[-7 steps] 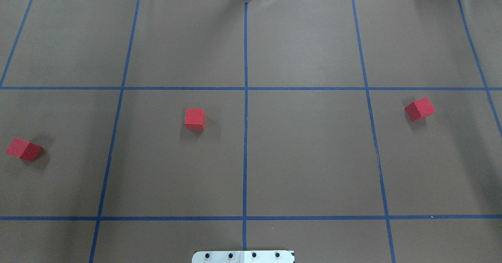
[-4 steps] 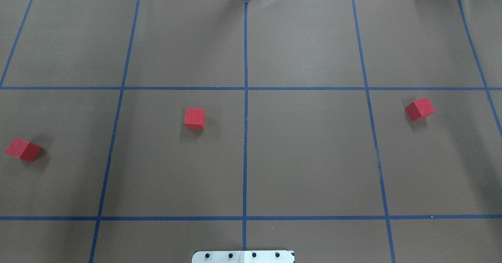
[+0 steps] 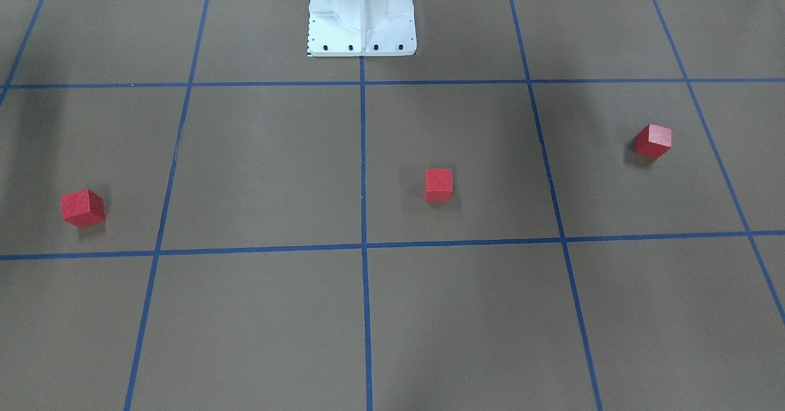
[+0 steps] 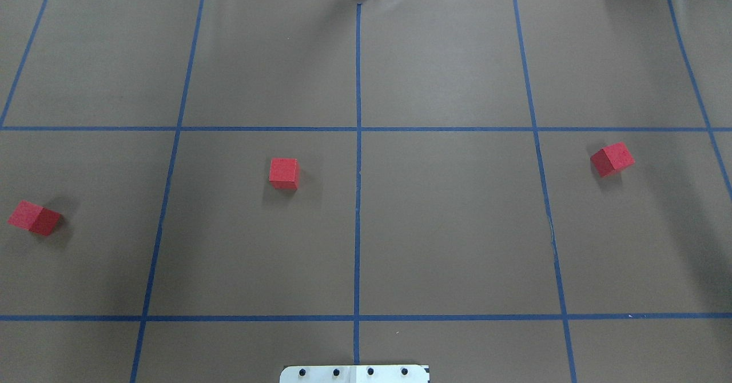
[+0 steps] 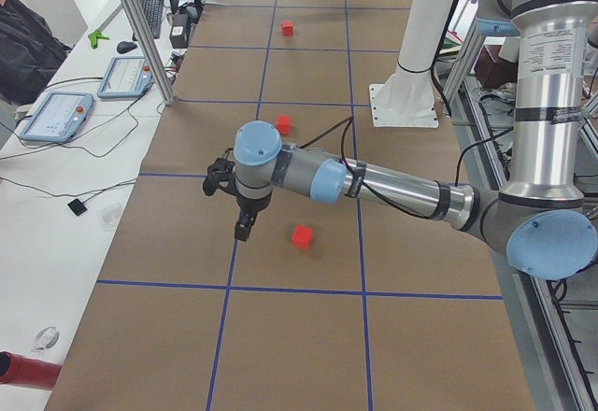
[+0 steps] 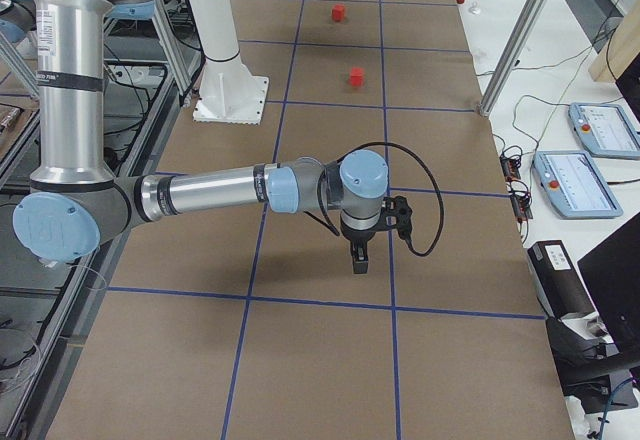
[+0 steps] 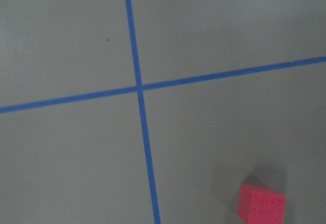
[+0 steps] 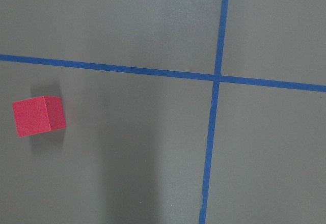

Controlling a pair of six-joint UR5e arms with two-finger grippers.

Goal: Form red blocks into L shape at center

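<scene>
Three red blocks lie apart on the brown table in the overhead view: one left of the middle line (image 4: 284, 173), one at the far left (image 4: 34, 218), one at the right (image 4: 612, 159). The center (image 4: 372, 143) around the middle tape crossing holds no block. My left gripper (image 5: 245, 226) hangs above the table near the far-left block (image 5: 302, 236), which also shows in the left wrist view (image 7: 261, 205). My right gripper (image 6: 360, 258) hangs over the right part of the table; the right wrist view shows the right block (image 8: 39, 115). I cannot tell whether either gripper is open or shut.
A white pedestal (image 3: 362, 15) stands at the near middle edge of the table. Blue tape lines (image 4: 358, 228) divide the brown surface into squares. Tablets and cables (image 5: 56, 112) lie on the white bench across the table.
</scene>
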